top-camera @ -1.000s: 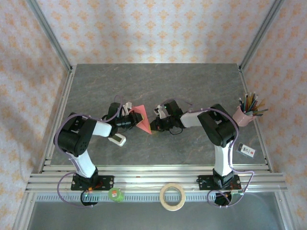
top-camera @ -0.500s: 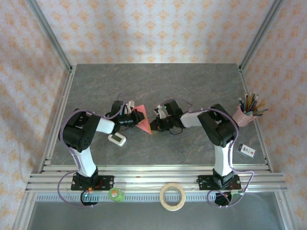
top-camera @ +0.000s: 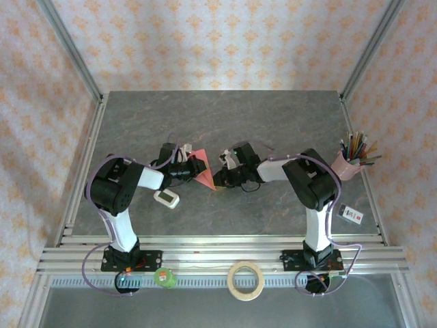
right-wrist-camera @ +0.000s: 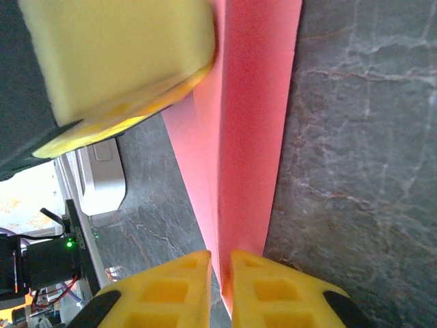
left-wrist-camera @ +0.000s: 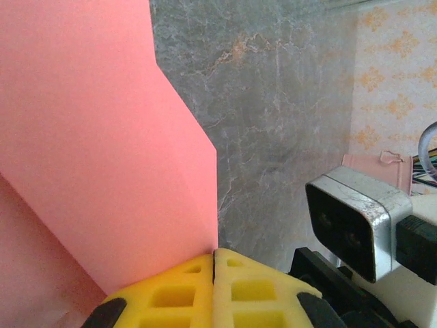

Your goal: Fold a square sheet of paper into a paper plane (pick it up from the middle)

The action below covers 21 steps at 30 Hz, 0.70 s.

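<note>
Since the earlier frame, the left arm has moved only slightly. The pink paper sheet [top-camera: 203,171] now looks narrower from above, and the right arm has barely moved.

Left side: the left hand [top-camera: 193,167] is at bench centre. In the left wrist view its yellow pads [left-wrist-camera: 184,294] are pressed together, with the sheet's lower edge clamped in the seam. A small white gadget [top-camera: 166,198] lies on the bench just beside this arm, toward the near edge, clear of the sheet.

Centre: the sheet, partly folded with a visible crease, sits between the two hands. From above, the left hand covers its left edge. In the right wrist view, the left hand's pad blocks the sheet's upper left part.

Right of centre: the right hand [right-wrist-camera: 220,265] straddles the sheet's folded edge with its pads a narrow gap apart. Whether they press the paper cannot be told.

Right edge: a pink cup of pens [top-camera: 348,164] and a small flat box [top-camera: 349,214] stand well apart from the sheet.

Near edge rail: a green roll [top-camera: 164,277] and a tape ring [top-camera: 246,280].
</note>
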Motion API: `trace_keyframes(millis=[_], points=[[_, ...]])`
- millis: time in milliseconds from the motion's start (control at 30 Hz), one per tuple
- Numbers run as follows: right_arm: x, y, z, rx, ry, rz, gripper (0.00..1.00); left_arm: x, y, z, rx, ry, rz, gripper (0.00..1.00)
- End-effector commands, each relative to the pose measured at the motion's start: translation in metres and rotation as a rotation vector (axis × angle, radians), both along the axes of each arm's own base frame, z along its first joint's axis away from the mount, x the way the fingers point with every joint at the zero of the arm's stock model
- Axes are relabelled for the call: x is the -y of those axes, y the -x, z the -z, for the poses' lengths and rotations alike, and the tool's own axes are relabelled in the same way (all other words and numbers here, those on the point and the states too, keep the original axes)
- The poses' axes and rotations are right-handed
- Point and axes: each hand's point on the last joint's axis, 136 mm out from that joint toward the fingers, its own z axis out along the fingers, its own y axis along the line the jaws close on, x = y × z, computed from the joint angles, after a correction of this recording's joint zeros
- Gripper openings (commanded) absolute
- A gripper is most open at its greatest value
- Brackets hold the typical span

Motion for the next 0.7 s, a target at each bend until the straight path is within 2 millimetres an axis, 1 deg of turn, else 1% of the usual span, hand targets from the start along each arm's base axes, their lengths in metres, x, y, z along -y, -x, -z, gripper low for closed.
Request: trace_keyframes(millis=[0,133,233,333,667], points=[[0.018,0.025,0.015,-0.100,0.085,-0.002,0.16,0.004,-0.002,0.003,0.015,-0.021,0.023,0.06],[0.020,0.029,0.016,-0.109,0.091,-0.010,0.16,0.004,-0.001,0.003,0.014,-0.021,0.026,0.06],[0.023,0.031,0.024,-0.124,0.110,-0.005,0.13,0.005,-0.001,0.003,0.015,-0.019,0.029,0.06],[0.025,0.031,0.032,-0.134,0.132,0.005,0.12,0.006,-0.001,0.003,0.014,-0.019,0.031,0.06],[0.033,0.028,0.045,-0.137,0.204,0.035,0.09,0.010,-0.001,0.006,0.004,-0.016,0.042,0.06]])
